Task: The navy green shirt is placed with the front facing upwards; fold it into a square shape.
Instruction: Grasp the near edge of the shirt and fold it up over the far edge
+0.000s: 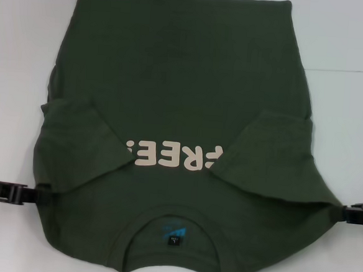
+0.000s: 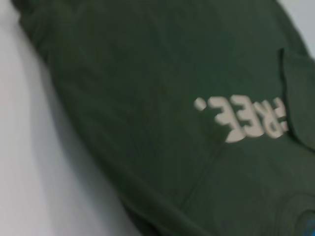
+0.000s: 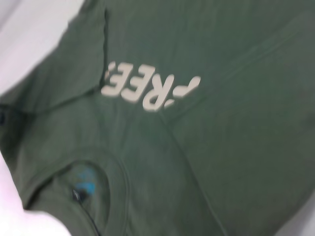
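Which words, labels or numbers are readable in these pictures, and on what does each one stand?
"FREE!": cream letters on the chest of the shirt, upside down in the head view; the sleeves folded inward hide part of the first letter and of the exclamation mark.
Label inside the collar: blue and black, its print too small to read.
No other text is visible.

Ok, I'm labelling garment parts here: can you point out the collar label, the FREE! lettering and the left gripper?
collar label [image 1: 173, 232], head view, on the blue patch inside the neckline.
FREE! lettering [image 1: 174, 155], head view, middle of the cream letters on the navy green shirt.
left gripper [image 1: 33, 193], head view, tip at the shirt's edge.
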